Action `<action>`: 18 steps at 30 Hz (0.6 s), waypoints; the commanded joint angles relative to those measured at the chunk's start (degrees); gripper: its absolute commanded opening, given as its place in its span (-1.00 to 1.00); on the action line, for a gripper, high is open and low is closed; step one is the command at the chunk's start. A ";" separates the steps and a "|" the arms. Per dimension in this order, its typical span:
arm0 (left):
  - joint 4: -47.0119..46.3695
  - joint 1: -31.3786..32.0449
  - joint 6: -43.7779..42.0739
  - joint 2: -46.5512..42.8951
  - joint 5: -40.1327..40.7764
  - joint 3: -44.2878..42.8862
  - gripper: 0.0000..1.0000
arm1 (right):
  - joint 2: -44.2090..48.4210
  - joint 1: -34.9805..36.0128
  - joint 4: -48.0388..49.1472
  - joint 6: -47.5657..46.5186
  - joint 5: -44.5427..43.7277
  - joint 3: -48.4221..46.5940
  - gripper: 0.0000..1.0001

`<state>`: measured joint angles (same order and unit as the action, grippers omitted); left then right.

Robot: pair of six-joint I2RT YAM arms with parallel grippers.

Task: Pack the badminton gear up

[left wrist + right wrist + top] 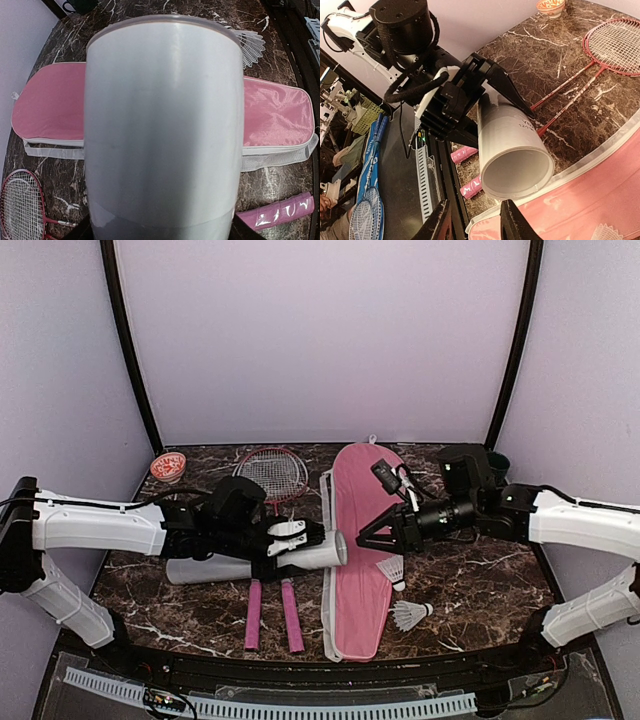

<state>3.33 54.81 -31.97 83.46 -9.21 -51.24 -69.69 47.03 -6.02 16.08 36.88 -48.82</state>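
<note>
My left gripper (295, 545) is shut on the long white tube (255, 562) and holds it level just above the table, its open end (517, 167) facing right. The tube fills the left wrist view (160, 125). My right gripper (365, 538) is open and empty, a short way in front of that open end; its fingers (440, 222) frame it. The pink cover (360, 540) lies flat below my right gripper. Two red rackets (272, 472) lie under the tube, pink handles (253, 615) toward me. Two shuttlecocks (392, 570) (410, 614) lie at the cover's right edge; a third is not visible.
A small red-patterned bowl (168, 466) sits at the back left corner. A dark cup (497, 460) stands at the back right behind my right arm. The table's front rail (300, 665) runs close under the racket handles.
</note>
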 commanded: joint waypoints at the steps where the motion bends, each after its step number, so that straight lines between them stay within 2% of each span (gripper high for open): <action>1: -0.49 -0.15 -0.05 -1.37 -1.22 0.36 -0.13 | -3.15 1.91 2.33 0.03 0.03 -2.32 -0.31; 18: -0.80 -0.16 -0.11 -1.21 -2.37 0.27 -0.13 | -9.75 4.36 5.32 0.34 1.68 -4.94 -0.38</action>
<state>3.33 54.81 -31.97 83.46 -9.63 -51.24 -78.70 50.72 -4.01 16.21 37.30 -52.07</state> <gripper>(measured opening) 0.667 0.327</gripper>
